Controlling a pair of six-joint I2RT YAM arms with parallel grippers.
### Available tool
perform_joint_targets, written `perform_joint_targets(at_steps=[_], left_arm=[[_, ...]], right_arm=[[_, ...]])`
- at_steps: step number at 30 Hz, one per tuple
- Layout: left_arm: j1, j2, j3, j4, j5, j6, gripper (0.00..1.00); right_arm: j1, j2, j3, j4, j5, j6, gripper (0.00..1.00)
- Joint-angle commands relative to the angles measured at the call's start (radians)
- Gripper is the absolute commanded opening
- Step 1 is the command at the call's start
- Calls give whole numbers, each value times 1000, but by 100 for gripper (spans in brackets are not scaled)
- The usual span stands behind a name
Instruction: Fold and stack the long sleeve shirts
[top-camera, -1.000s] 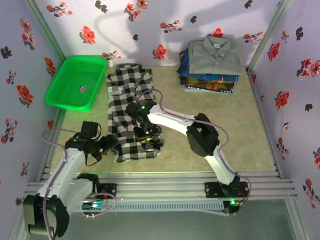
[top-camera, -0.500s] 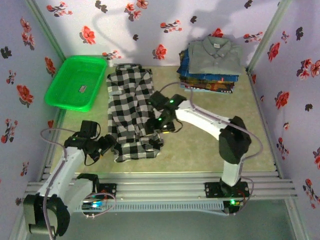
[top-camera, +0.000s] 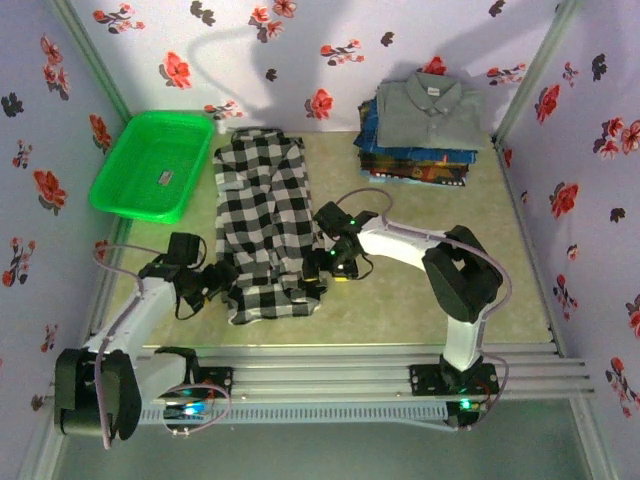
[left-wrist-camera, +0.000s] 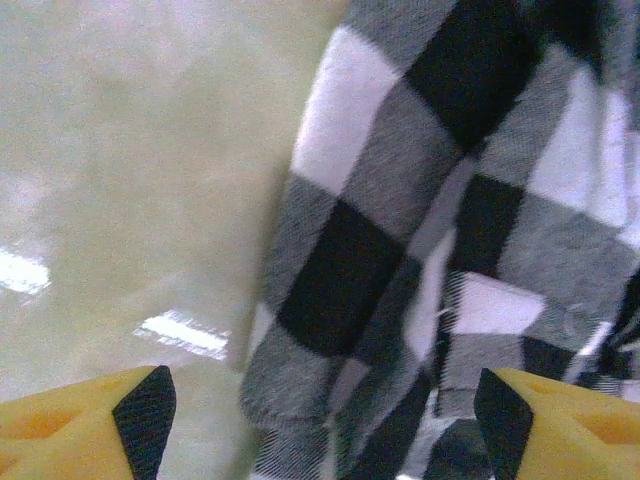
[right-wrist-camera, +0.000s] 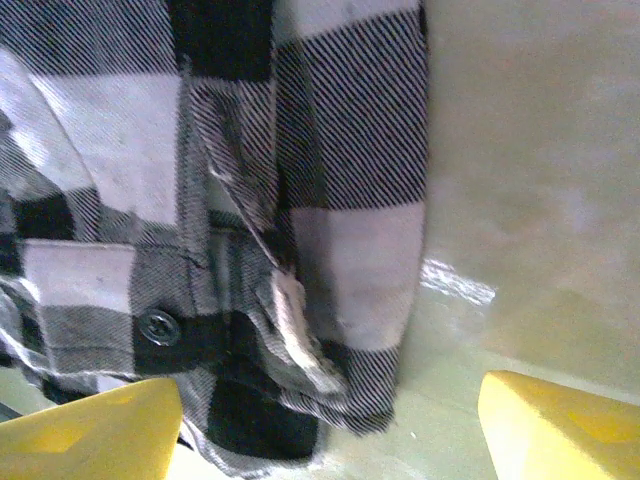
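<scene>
Compared with 1 second ago, the right gripper (right-wrist-camera: 325, 400) is found moved off the lower middle of the black-and-white checked shirt (top-camera: 262, 225) to that shirt's lower right edge, and its arm's elbow is swung out to the right. The left gripper (left-wrist-camera: 322, 405) is hardly shifted and is kept at the shirt's lower left edge. The shirt itself is left spread lengthwise on the table (top-camera: 440, 260), much as before. Both claws are seen spread wide with nothing clamped: a folded checked edge is framed between each pair of yellow fingertips, and 1 dark button (right-wrist-camera: 158, 326) is shown in the right wrist view. At the far right, a grey shirt (top-camera: 430, 108) is laid on top of the stack of patterned shirts (top-camera: 415, 165). A pale tag (top-camera: 433, 92) is sewn at its collar, too small to be read. A small grey item (top-camera: 166, 178) lies in the green basket (top-camera: 115, 190), with no lettering that can be made out
</scene>
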Motion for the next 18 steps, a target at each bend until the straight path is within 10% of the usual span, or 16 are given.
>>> perform_joint_targets(at_steps=[1, 18], left_arm=[[8, 16, -25, 104, 48, -13, 81], [4, 167, -74, 229, 119, -42, 78]], right_arm=[[3, 27, -22, 75, -31, 43, 79], [2, 104, -3, 94, -62, 89, 77]])
